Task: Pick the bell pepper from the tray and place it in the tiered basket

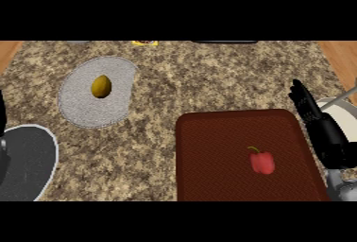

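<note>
Speckled granite worktop [209,85] seen from above. A dark red-brown tray [209,160] with rounded corners occupies the near right part of the worktop. A grey oval mat [80,106] lies toward the far left, carrying a yellow-green fruit [102,86], kind not discernible. A dark round plate [28,165] with a pale rim sits at the near left edge. A white curved piece of the tiered basket [343,112] shows at the right edge. The right hand [314,118] hovers beside the tray's right edge, fingers straight, grasping nothing. The red bell pepper [262,161] lies right of the tray's centre, long axis running far to near, green stem pointing to the far edge.
</note>
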Controlling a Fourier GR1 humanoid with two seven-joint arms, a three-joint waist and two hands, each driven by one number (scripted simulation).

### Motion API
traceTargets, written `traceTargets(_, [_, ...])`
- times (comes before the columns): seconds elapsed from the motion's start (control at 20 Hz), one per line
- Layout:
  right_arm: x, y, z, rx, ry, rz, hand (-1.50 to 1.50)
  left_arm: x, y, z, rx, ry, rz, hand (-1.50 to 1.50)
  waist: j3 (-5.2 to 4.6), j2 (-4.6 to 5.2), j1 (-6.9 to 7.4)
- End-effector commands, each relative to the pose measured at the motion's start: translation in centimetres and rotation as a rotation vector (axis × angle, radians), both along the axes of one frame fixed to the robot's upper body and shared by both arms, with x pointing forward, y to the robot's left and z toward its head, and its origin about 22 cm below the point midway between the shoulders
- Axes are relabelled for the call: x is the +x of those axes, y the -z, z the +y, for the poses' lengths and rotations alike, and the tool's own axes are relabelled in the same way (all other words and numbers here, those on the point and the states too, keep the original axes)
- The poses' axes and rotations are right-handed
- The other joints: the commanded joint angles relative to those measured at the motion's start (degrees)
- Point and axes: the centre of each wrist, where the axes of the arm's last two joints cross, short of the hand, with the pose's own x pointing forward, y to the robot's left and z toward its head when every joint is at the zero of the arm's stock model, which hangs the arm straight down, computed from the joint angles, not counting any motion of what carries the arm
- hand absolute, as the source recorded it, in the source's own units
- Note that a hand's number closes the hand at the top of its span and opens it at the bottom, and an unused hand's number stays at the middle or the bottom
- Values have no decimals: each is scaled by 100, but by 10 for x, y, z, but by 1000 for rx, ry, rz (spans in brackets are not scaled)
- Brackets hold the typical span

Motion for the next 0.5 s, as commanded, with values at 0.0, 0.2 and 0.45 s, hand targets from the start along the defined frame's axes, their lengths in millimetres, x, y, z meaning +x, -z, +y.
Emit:
traceTargets(0.0, [12,-14,-5,99,-87,-78,150,-1,23,-11,-52,22,64,0,131,41,23])
traceTargets(0.2, [23,-46,4,474,-359,-296,150,-14,67,-48,-163,133,288,0,188,80,-26])
traceTargets(0.45, [15,9,-3,771,-431,-89,-150,-19,95,-79,-246,205,421,0,194,161,-27])
